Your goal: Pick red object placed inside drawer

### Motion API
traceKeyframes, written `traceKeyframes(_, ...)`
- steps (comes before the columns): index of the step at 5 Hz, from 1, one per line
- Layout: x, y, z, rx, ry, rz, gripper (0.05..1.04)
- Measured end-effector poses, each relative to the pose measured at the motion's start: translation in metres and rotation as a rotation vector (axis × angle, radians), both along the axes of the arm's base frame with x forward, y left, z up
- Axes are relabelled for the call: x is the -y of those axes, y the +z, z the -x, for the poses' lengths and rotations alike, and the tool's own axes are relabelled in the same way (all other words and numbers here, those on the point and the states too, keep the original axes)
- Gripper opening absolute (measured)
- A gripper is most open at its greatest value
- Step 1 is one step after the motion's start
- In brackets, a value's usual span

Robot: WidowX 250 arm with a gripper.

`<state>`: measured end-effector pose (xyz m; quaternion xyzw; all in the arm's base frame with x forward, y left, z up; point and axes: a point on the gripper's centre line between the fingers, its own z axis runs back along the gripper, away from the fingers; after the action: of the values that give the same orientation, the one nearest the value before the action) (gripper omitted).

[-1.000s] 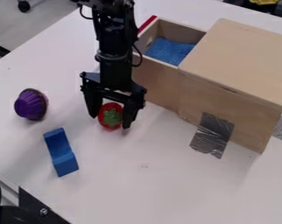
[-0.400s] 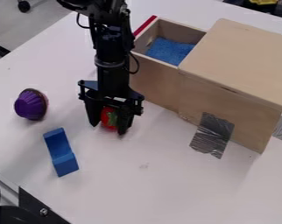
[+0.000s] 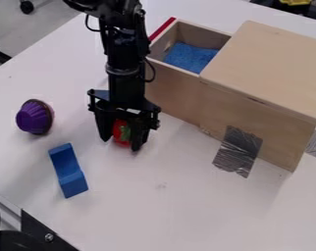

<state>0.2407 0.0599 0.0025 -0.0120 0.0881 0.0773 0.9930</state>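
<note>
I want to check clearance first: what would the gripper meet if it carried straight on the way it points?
Probably the white table. The gripper points down, with the red fruit between its fingers. How much gap is left below, if any, is hard to judge from this slant.

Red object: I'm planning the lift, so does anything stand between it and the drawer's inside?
Yes, the near wall of the drawer stands between; the red object would likely need lifting over it. I see no loose thing in the way.
</note>
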Motion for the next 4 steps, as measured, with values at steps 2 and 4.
traceKeyframes(2,0.013,0.045,-0.011,0.021,-0.067,0.023,0.756)
traceKeyframes(4,0.024,0.09,-0.034,0.1,-0.117,0.032,0.756)
